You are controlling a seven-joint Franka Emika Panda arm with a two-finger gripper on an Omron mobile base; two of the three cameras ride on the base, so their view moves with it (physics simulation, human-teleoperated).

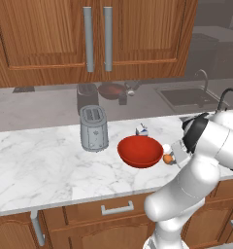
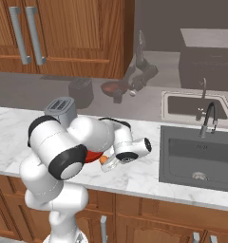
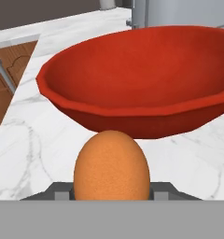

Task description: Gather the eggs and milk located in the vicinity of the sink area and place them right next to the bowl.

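Orange-brown egg (image 3: 111, 165), matte, speckled, long axis upright, clamped in gripper (image 3: 111, 193), just before matte faceted red bowl (image 3: 137, 79), marble worktop (image 3: 34, 154)

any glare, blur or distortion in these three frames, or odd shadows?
Left base view: flat even light, soft low-res edges, dim reflections of the toaster on the grey backsplash. Right base view: same haze, faint shade in the sink. Hand view: sharpest; orange-brown egg looms large next to the red bowl from closeness, soft shadow under the bowl, no glare.
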